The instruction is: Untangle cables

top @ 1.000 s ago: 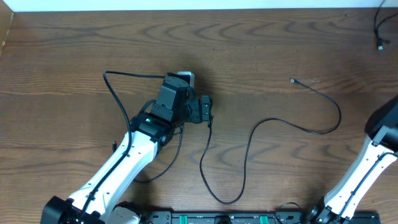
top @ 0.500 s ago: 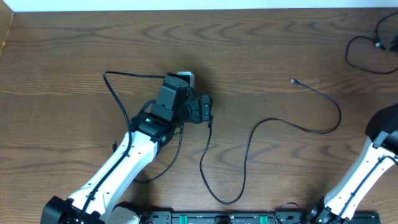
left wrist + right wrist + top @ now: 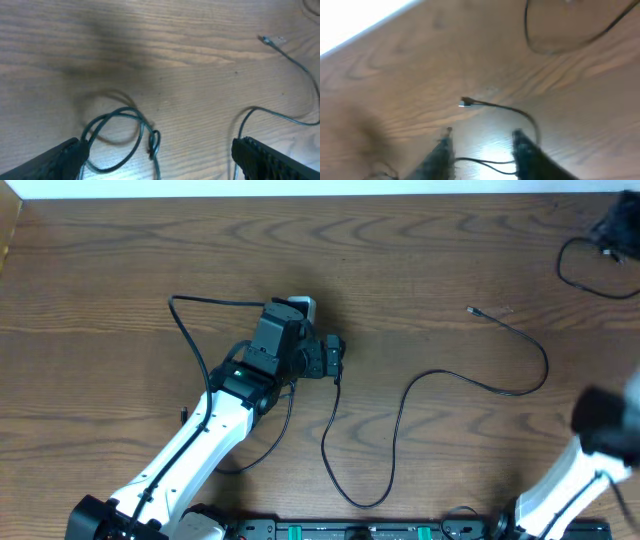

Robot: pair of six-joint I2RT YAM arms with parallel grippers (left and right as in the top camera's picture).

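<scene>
We saw the change at the 2 o'clock corner of the table (image 3: 120, 260). A second before, only a short end of black cord showed at that edge. Now a whole freed loop of cord (image 3: 562, 268) lay there on the wood, well apart from everything else. The right gripper (image 3: 481, 136), clenched a second earlier, had its fingers parted with nothing between them that we could make out, though its own view was smeared by motion. The right arm (image 3: 600, 418) still reached toward the 2 o'clock corner, also blurred. We judged that one cable had been carried clear and let go, so that part of the job looked done. The left gripper (image 3: 156, 147) had not moved. It hung just left of centre, fingers spread wide and holding nothing, over a small twist of cord (image 3: 127, 111) lying between them. From there the long black cable (image 3: 398, 430) ran down toward 6 o'clock and out to its plug (image 3: 470, 309) near 2 o'clock. That twist, we reckoned, was what remained to undo.
</scene>
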